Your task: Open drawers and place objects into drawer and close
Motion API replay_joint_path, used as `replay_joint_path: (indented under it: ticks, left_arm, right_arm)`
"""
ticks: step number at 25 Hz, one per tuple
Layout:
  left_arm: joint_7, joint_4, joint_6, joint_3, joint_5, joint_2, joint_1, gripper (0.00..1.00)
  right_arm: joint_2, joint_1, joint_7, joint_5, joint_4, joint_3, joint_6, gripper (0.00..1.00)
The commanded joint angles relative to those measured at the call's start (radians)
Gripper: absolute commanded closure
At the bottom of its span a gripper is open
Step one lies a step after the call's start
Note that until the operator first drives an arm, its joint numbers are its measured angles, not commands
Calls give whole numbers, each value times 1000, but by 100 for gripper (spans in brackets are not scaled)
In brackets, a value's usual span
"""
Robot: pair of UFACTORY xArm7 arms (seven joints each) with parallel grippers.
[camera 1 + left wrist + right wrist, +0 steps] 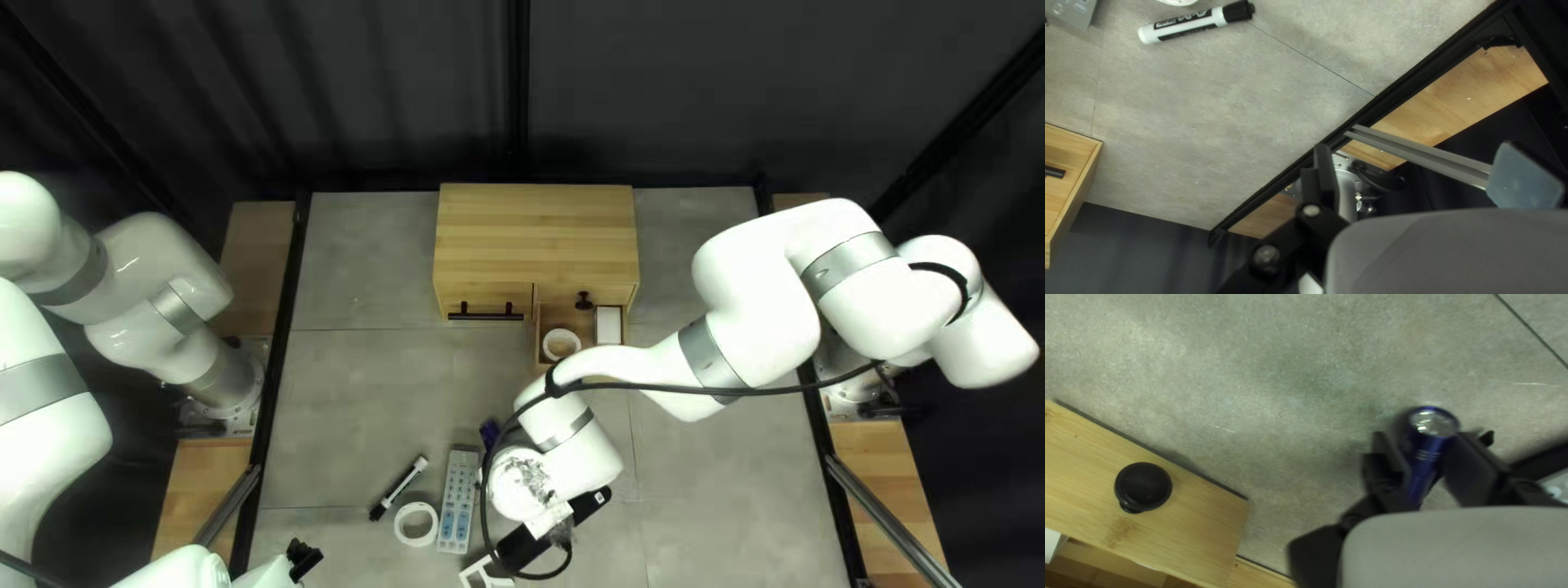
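Claw (496, 444) clasping cylinder (1424, 452), drawer (538, 340) (ring (562, 332), box (609, 326) inside)

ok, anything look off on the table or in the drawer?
Nothing stands out. The open drawer holds a white ring and white box, the marker lies on the table, and the right hand grips a blue cylinder. No spill or damage visible; the right arm hides part of the table.

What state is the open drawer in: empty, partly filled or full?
Partly filled: the drawer holds a white ring and a white box, with wood showing between; my right arm hides part.
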State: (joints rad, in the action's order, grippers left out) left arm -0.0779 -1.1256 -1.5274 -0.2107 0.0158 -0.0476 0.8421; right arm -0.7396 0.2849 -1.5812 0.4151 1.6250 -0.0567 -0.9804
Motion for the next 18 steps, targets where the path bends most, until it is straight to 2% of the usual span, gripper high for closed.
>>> replay_joint_path:
  ticks: [1,5,13,18]
  left_arm:
    - [0,0,0,0,0,0,0,0]
    - [0,0,0,0,0,0,0,0]
    - [0,0,0,0,0,0,0,0]
    - [0,0,0,0,0,0,0,0]
  right_arm:
    - [28,-5,8,0,-33,2,13,96]
    - [101,6,40,11,-92,11,0,97]
    - [352,41,133,92,-240,50,-129,97]
    - [509,38,168,142,-374,68,-169,97]
